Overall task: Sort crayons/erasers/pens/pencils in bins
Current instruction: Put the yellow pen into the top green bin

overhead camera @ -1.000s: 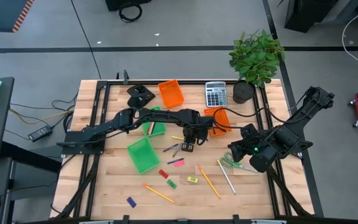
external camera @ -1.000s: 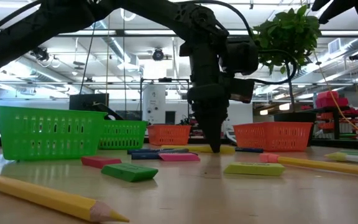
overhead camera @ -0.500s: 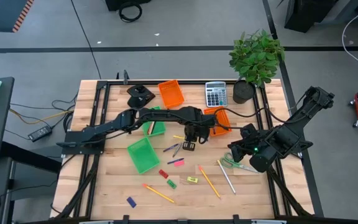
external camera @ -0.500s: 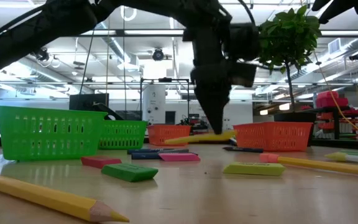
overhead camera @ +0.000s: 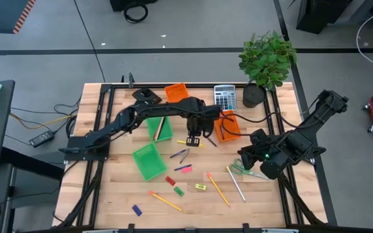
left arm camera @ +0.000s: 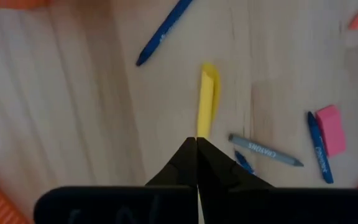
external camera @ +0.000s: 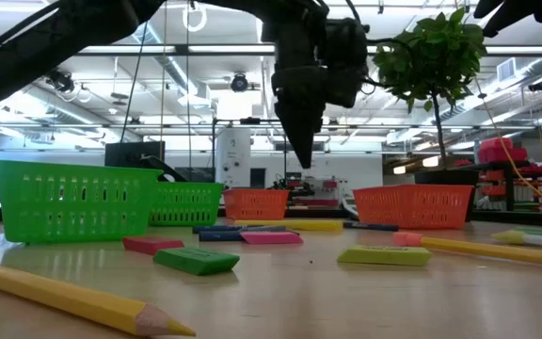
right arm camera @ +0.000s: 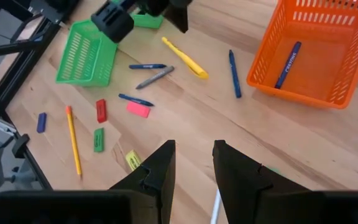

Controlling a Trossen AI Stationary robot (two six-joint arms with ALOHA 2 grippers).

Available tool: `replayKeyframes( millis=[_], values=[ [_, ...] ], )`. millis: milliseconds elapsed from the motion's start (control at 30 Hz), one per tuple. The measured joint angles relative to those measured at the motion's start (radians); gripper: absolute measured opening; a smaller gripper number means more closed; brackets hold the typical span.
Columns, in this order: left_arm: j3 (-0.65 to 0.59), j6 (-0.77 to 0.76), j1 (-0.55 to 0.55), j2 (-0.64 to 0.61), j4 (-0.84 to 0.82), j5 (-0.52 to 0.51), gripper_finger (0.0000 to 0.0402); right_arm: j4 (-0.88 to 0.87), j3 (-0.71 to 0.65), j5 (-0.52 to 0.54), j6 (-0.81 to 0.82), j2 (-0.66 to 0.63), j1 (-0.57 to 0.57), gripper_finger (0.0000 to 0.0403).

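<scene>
My left hand [left arm camera: 196, 140] is clenched on nothing, its fingertips pressed together in the air above the surface [left arm camera: 73, 106]. The yellow pen [left arm camera: 207, 99] lies flat directly under the tips and a little ahead of them, clear of the fingers. Farther out from the hand are a grey crayon [left arm camera: 266, 150], a pink eraser [left arm camera: 331, 129] and a blue crayon [left arm camera: 163, 34]. The orange bin [right arm camera: 263, 59] sits off to one side, with one blue stick already in it.

I judge the pen light, stiff, smooth and round, so it will roll or slide out of a shallow pinch. I would take it across its middle, with the fingers well down either side.

A second ago the hand was down at the pen. Half a second ago one end was tipped off the surface. Now the hand is higher and fully closed, and the pen is back down.

My right hand [right arm camera: 194, 163] waits off to the side, fingers apart and empty.
</scene>
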Motion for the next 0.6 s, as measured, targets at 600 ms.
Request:
replayKeyframes(
  millis=[600],
  values=[
    [-0.199,0.057,0.006,0.024,0.045,0.122,0.0097,-0.008,0.0,0.014,0.014,0.0,0.0,0.0115]
  ],
)
